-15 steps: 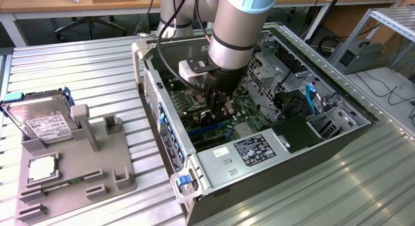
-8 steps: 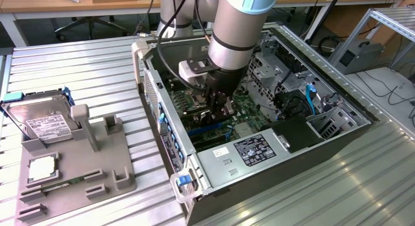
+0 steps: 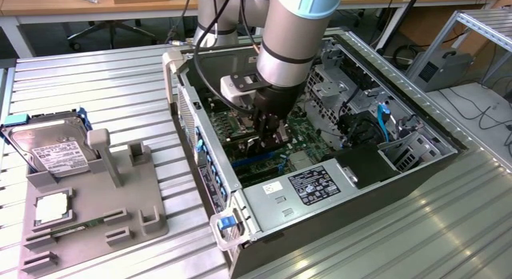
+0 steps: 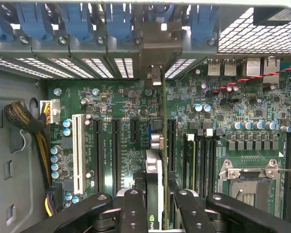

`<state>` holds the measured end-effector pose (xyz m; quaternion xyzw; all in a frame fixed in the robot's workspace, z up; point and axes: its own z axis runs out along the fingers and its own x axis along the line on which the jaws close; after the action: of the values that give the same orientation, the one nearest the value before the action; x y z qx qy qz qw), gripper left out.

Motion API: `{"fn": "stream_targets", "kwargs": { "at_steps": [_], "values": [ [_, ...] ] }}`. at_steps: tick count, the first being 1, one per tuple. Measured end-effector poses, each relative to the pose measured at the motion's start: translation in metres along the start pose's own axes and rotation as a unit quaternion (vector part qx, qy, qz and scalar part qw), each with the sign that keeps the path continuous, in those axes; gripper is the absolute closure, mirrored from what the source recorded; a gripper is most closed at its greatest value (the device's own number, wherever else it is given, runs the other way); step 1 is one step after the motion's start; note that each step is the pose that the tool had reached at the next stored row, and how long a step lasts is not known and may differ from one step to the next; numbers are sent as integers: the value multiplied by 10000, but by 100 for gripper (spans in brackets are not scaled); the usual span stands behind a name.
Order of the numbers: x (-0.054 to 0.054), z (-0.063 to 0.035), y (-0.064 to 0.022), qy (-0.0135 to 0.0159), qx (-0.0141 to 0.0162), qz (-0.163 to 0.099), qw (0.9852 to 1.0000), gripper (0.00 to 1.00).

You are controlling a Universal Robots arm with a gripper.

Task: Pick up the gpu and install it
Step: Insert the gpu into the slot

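Note:
Inside the open computer case (image 3: pixel 416 120), my gripper (image 3: pixel 268 138) reaches down to the green motherboard (image 3: pixel 300 144). In the wrist view the gpu (image 4: pixel 154 174) appears edge-on as a thin dark card standing upright between the black fingers (image 4: pixel 133 208). My gripper (image 4: pixel 157 213) is shut on it. The card's metal bracket (image 4: pixel 155 53) runs up to the rear slot openings of the case. The card lines up with a long blue expansion slot (image 4: pixel 170 145). Whether it is fully seated there I cannot tell.
Left of the case, a grey fixture (image 3: pixel 96 213) holds a silver hard drive (image 3: pixel 48 150), a processor chip (image 3: pixel 52 207) and a green memory stick (image 3: pixel 68 231). The power supply (image 3: pixel 312 186), blue slot clips (image 4: pixel 111 22), the white slot (image 4: pixel 78 153) and the processor socket (image 4: pixel 250 182) crowd around the card.

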<state>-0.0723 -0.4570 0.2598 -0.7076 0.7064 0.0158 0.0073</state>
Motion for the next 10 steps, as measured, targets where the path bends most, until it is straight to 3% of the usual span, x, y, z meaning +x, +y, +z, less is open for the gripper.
{"fn": "stream_targets", "kwargs": {
  "at_steps": [10],
  "values": [
    [0,9,0,1,0,0,10000,73]
  ]
}}
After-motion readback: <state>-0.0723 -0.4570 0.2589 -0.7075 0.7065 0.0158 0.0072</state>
